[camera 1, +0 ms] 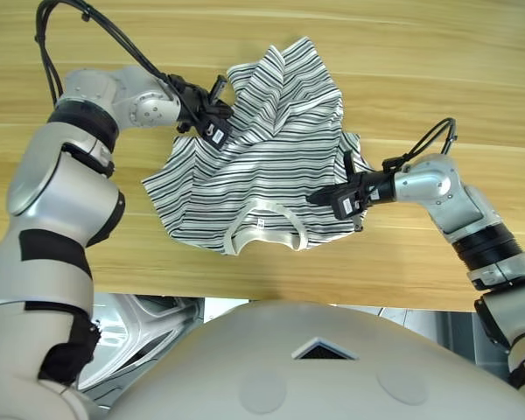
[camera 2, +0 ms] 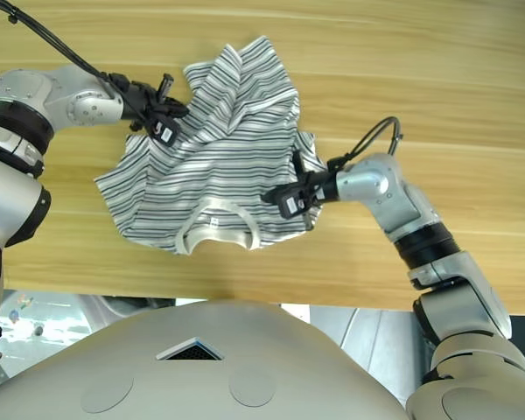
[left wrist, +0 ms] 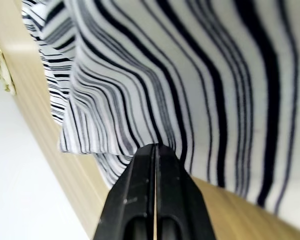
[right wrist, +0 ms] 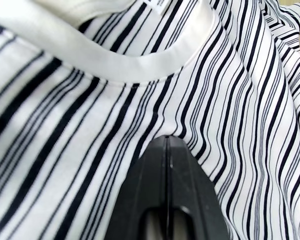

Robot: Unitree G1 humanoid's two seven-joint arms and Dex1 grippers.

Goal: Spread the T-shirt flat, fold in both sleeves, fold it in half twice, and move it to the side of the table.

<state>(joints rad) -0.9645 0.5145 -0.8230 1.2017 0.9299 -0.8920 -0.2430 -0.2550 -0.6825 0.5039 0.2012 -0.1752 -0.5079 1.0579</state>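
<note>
T-shirt crumpled on tabletop, between both claws. Left claw at T-shirt's left edge, tips closed on fabric. Bulk of T-shirt lies right of this claw, with bunched part behind and right of it. Right claw on T-shirt's near right part, tips closed on fabric. Collar just left of this claw, slightly nearer robot. Left claw farther from robot than right claw, well apart from it.

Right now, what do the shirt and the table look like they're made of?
Shirt: soft knit fabric, likely cotton, matte; it bunches and drapes in loose folds.
Table: wood or wood-look laminate, smooth satin finish; pale grain lines run across it.
</note>
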